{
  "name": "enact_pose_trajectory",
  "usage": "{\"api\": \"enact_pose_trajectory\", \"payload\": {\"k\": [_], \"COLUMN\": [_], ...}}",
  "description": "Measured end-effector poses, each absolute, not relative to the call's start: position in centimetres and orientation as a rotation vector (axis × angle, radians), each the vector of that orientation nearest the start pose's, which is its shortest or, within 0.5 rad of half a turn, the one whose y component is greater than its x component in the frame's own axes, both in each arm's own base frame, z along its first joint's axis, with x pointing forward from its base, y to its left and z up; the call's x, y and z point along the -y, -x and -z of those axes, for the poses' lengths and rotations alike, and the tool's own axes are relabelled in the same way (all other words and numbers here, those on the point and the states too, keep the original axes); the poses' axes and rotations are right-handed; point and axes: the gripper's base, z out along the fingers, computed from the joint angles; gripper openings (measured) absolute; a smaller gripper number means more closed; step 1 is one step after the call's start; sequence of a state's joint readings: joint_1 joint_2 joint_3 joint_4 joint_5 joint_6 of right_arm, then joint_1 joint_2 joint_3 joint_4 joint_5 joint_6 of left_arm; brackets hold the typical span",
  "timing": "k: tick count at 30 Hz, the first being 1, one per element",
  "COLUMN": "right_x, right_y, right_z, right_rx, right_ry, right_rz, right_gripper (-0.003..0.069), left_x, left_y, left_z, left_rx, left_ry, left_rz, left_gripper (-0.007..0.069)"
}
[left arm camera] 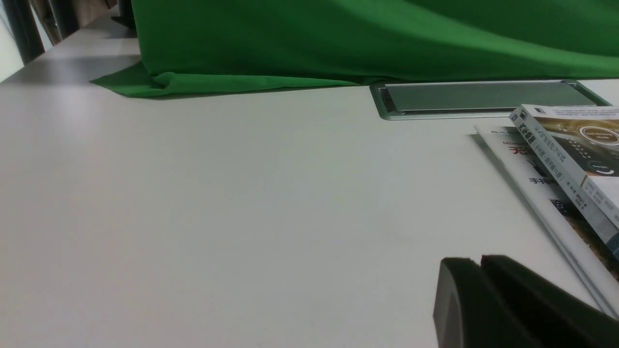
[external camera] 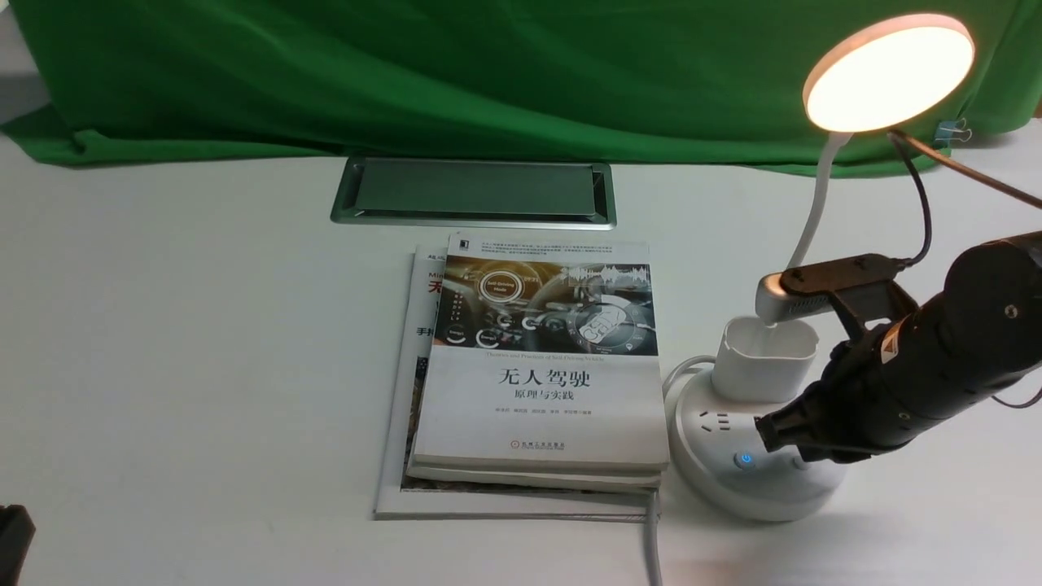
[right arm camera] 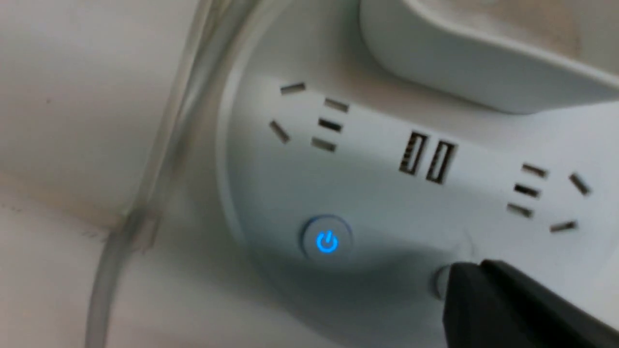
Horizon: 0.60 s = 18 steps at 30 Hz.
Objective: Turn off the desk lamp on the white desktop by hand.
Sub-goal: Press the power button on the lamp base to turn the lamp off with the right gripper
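Observation:
The desk lamp stands at the right of the white desktop (external camera: 203, 325); its disc head (external camera: 889, 72) glows warm and lit. Its round base (external camera: 733, 480) carries sockets, a cup holder (external camera: 765, 358) and a blue-lit power button (external camera: 744, 460) (right arm camera: 327, 240). My right gripper (external camera: 773, 435) (right arm camera: 466, 273) is shut, its narrow tip down on the base just right of the blue button, covering most of a second round button (right arm camera: 440, 282). My left gripper (left arm camera: 481, 263) is shut with nothing in it, low over bare desktop left of the books; only a black corner (external camera: 12, 537) of it shows in the front view.
A stack of books (external camera: 537, 366) lies just left of the lamp base. A grey metal hatch (external camera: 474, 191) sits behind them, with green cloth (external camera: 407, 73) along the back. The lamp's white cable (external camera: 651, 537) runs toward the front edge.

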<state>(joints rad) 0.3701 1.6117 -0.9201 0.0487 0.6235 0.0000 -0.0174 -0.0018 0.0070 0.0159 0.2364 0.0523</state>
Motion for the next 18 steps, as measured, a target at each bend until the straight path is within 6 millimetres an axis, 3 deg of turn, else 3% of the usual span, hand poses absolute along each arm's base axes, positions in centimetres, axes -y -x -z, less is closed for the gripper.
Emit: {"api": "enact_pose_trajectory", "payload": {"k": [18], "right_x": [-10.51], "right_y": [-28.69], "right_z": [-19.07], "right_rx": [-2.740], "right_ry": [0.372], "right_rz": [-0.152], "right_gripper": [0.0035], "left_x": [0.06], "left_y": [-5.55], "left_z": [-18.95], "left_rx": [-1.724], "left_ry": [-0.071], "left_rz": [-0.040], "left_gripper": [0.0020]}}
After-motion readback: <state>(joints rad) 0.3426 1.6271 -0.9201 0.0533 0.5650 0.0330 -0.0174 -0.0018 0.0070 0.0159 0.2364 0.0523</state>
